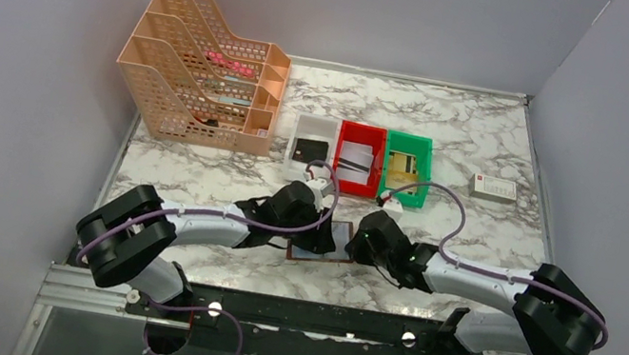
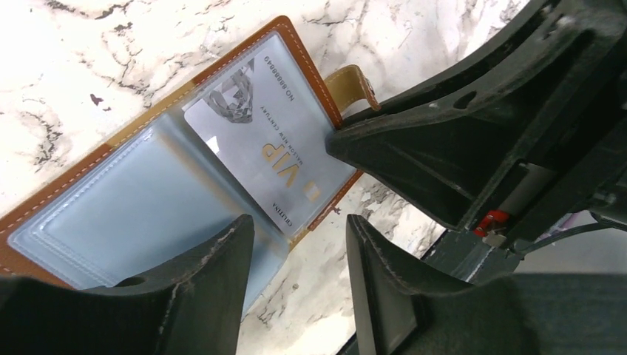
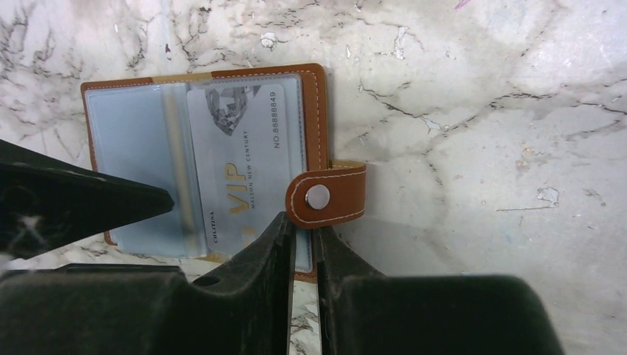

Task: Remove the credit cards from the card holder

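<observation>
The card holder (image 1: 331, 238) lies open on the worktop, near the middle of the near edge, between the two arms. Several credit cards already sit in the far bins: a black one in the white bin (image 1: 315, 125), pale ones in the red bin (image 1: 364, 129) and a gold one in the green bin (image 1: 411, 139). So the job looks well along. At least one remains, a pale grey VIP card (image 3: 236, 155) in the sleeve on the tab side. The sleeve (image 2: 140, 200) to its left looks empty.

The left gripper (image 2: 299, 251) hangs with its fingers apart, holding nothing, at the card's near corner. The right gripper (image 3: 302, 237) has its fingers almost together, with only a thin slit between them, at the holder's right edge just by the closing tab (image 3: 325, 196). Whether it pinches that edge I cannot tell.

Only the top view shows the bins and their cards. There the arms hide most of the holder, and only the wrist views show the card's lettering and the sleeves.
</observation>
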You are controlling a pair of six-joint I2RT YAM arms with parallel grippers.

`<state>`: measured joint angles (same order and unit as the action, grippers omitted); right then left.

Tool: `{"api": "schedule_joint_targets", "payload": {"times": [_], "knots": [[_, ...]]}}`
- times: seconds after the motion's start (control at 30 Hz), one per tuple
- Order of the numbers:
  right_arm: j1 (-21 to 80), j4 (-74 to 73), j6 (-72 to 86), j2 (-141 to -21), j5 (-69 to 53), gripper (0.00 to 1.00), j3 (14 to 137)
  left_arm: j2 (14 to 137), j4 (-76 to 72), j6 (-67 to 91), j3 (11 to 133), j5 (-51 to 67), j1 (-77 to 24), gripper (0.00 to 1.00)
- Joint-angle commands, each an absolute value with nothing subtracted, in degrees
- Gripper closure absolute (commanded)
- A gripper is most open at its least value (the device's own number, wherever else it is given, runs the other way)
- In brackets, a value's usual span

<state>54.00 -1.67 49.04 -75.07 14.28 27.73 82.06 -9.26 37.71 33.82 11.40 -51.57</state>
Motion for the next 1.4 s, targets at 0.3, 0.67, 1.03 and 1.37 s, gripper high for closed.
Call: {"api": "schedule_joint_targets", "payload": {"times": [0.3,0.67,1.03,1.37], "knots": [[54.31,2.64,52.47,-75.04,7.56,0.82,21.06,84.07,-11.76,44.41,27.19,0.71,-52.45,0.52],[54.24,4.33,53.00,-75.58,5.78,0.82,20.13,86.89,-17.86,51.46,21.80,-0.91,-52.47,0.57],[54.25,6.57,53.23,-77.62,4.57,0.91,19.74,88.54,-18.09,53.33,20.51,-3.50,-52.48,0.53],[54.24,7.86,53.61,-79.95,4.15,0.93,19.78,88.18,-22.49,52.38,20.90,0.18,-52.47,0.82]]}}
